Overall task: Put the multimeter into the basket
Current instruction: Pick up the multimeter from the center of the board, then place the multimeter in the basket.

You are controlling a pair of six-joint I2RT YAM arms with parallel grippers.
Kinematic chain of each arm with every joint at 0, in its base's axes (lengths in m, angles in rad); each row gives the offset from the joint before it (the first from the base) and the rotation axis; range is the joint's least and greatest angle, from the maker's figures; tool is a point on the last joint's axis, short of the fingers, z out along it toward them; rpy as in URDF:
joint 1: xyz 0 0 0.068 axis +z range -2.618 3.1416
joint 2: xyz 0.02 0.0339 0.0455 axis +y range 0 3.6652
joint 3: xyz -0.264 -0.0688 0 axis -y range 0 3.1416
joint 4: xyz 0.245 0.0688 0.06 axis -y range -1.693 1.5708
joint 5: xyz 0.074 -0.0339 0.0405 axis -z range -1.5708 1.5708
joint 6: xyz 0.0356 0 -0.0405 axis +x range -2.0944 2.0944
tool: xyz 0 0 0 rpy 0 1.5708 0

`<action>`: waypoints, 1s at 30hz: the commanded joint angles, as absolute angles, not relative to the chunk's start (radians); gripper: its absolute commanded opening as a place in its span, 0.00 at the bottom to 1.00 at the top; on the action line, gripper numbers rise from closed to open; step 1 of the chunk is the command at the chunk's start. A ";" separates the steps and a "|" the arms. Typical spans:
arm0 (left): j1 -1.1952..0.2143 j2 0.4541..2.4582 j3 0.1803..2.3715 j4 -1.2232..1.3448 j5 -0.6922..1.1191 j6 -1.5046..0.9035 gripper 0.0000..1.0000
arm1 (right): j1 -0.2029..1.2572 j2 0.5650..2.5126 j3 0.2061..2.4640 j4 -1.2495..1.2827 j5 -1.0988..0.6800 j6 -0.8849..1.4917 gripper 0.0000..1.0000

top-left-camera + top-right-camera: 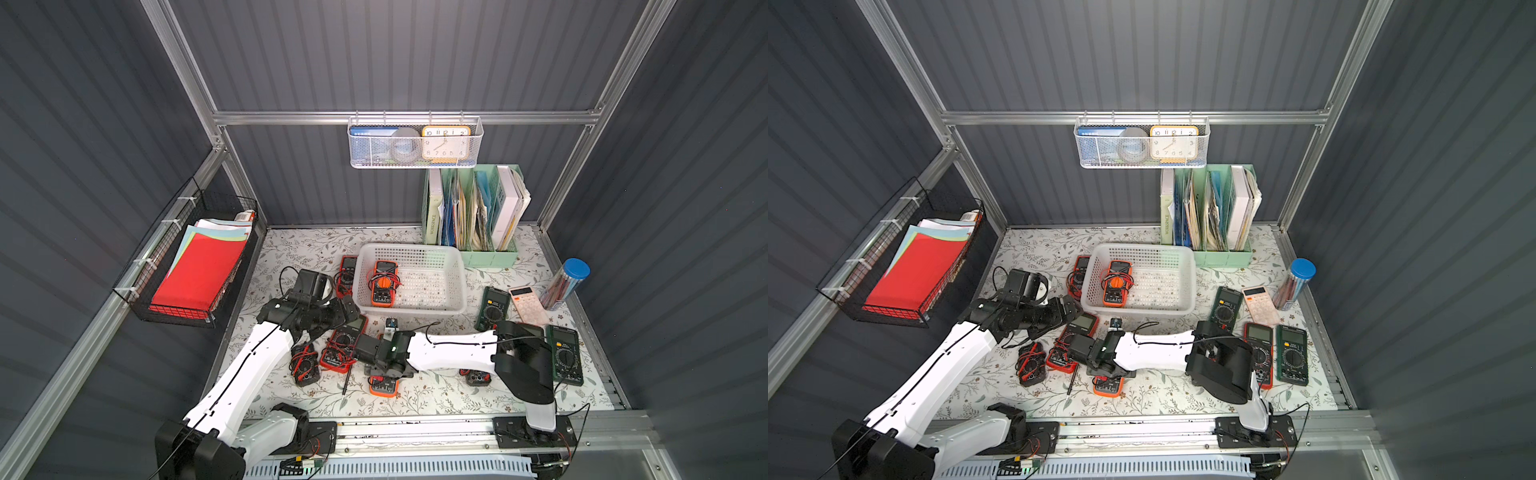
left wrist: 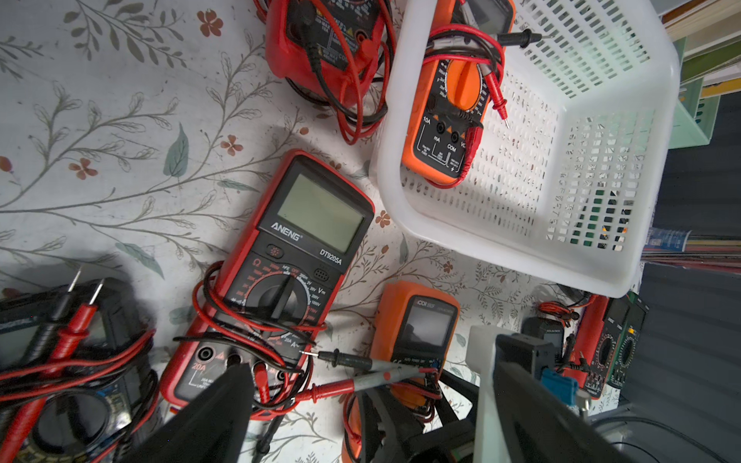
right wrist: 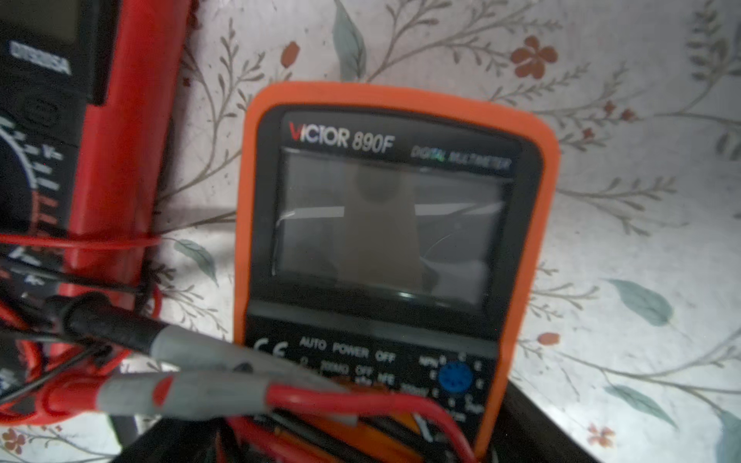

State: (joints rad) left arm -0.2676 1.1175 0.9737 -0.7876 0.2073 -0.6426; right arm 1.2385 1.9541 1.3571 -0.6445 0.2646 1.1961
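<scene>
The white perforated basket (image 1: pixel 415 309) (image 1: pixel 1142 311) (image 2: pixel 501 256) stands mid-table with one orange multimeter (image 1: pixel 384 284) (image 2: pixel 445 120) lying in it. A second orange multimeter (image 1: pixel 384 386) (image 1: pixel 1108 386) (image 2: pixel 421 320) (image 3: pixel 393 224), marked Victor, lies flat on the table in front of the basket. My right gripper (image 1: pixel 384 370) (image 3: pixel 361 441) is low over its dial end with a finger on each side; whether they press on it is not visible. My left gripper (image 1: pixel 345 311) (image 2: pixel 373 401) hangs open and empty above a red multimeter (image 1: pixel 345 345) (image 2: pixel 296 260).
More meters lie about: a red one (image 1: pixel 347 274) left of the basket, a small dark one (image 1: pixel 305 365), and green ones (image 1: pixel 492 307) (image 1: pixel 565 353) on the right. A calculator (image 1: pixel 528 303), pen jar (image 1: pixel 567 282) and file holder (image 1: pixel 473 216) stand at the back right. Probe leads trail loose.
</scene>
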 commanded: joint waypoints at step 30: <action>-0.426 1.237 1.188 -0.689 0.127 -0.629 0.99 | 0.909 1.504 1.460 -0.790 0.416 0.776 0.56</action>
State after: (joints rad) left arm -0.4259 1.2140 1.1572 -0.7082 0.1570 -0.6437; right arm 0.9581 1.4796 1.4017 -0.8455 0.4267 0.8799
